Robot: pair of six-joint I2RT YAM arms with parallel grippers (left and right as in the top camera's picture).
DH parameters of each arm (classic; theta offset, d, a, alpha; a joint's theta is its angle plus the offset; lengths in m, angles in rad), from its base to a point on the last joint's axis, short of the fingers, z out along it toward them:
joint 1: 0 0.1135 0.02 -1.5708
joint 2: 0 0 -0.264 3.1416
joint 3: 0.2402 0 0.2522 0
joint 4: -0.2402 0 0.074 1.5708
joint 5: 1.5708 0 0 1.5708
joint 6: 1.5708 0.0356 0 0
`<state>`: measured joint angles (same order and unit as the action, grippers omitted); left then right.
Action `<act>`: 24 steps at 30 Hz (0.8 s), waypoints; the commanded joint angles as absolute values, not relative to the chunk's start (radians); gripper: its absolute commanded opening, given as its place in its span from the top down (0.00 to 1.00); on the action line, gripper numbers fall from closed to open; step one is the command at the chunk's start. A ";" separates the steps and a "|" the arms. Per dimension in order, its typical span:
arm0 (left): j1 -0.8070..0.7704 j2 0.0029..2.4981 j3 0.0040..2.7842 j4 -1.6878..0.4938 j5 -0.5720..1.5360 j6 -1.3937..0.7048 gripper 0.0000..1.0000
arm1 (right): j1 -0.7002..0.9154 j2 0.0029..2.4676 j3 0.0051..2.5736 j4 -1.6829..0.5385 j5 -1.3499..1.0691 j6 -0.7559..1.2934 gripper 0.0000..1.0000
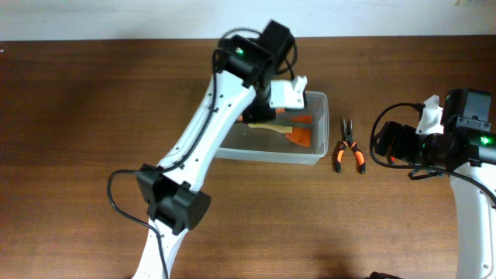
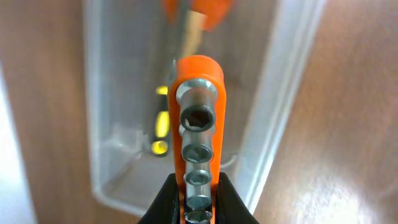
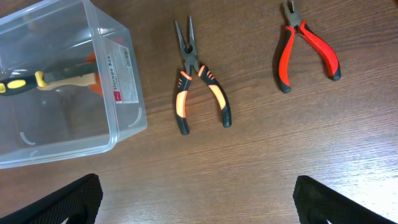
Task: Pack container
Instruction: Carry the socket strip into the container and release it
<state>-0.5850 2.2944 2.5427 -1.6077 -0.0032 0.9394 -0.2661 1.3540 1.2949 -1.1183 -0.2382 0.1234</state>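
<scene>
Orange plastic socket rail [image 2: 198, 93], chrome sockets, clamped narrow in left fingers [image 2: 160, 208], right above clear plastic rectangular container [image 2: 273, 93] just beneath them. Right fingers [image 3: 68, 202] wide, empty; black-orange long-nose pliers [image 3: 198, 81] ahead on brown wooden desk [image 3: 249, 155]. Placing step, probably. Next: lower rail inside walls, clear of yellow-black handled tool [image 3: 18, 84] inside, release.

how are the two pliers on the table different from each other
The black-and-orange pliers have a long, thin, pointed nose; the red pliers have a much shorter nose. The black-and-orange pliers' handles are black with orange patches, while the red pliers' handles are almost all red. The black-and-orange pliers lie nearer the container; the red pliers lie farther from it. Both lie flat on the table, outside the container, handles spread.
</scene>
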 commanded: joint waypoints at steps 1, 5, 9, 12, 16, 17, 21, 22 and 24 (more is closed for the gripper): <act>-0.582 2.282 2.443 -1.588 0.015 1.032 0.98 | -0.270 1.359 1.311 -1.115 -0.252 0.121 0.01; -0.578 2.282 2.317 -1.518 -0.038 1.101 0.98 | -0.270 1.359 1.311 -1.115 -0.252 0.121 0.01; -0.575 2.282 2.201 -1.444 -0.079 1.147 0.98 | -0.270 1.359 1.311 -1.115 -0.252 0.121 0.01; -0.569 2.282 2.123 -1.391 -0.099 1.150 0.98 | -0.270 1.359 1.311 -1.116 -0.252 0.121 0.01; -0.545 2.282 2.048 -1.340 -0.140 1.153 0.98 | -0.270 1.359 1.311 -1.123 -0.252 0.121 0.01; -0.534 2.282 2.035 -1.321 -0.139 1.153 0.98 | -0.270 1.359 1.311 -1.123 -0.252 0.121 0.01; -0.491 2.282 2.002 -1.246 -0.136 1.153 0.97 | -0.270 1.359 1.311 -1.124 -0.252 0.121 0.01; -0.480 2.282 1.996 -1.227 -0.135 1.153 0.96 | -0.270 1.359 1.311 -1.124 -0.252 0.121 0.01; -0.462 2.282 1.996 -1.208 -0.120 1.154 0.95 | -0.270 1.359 1.311 -1.124 -0.252 0.121 0.01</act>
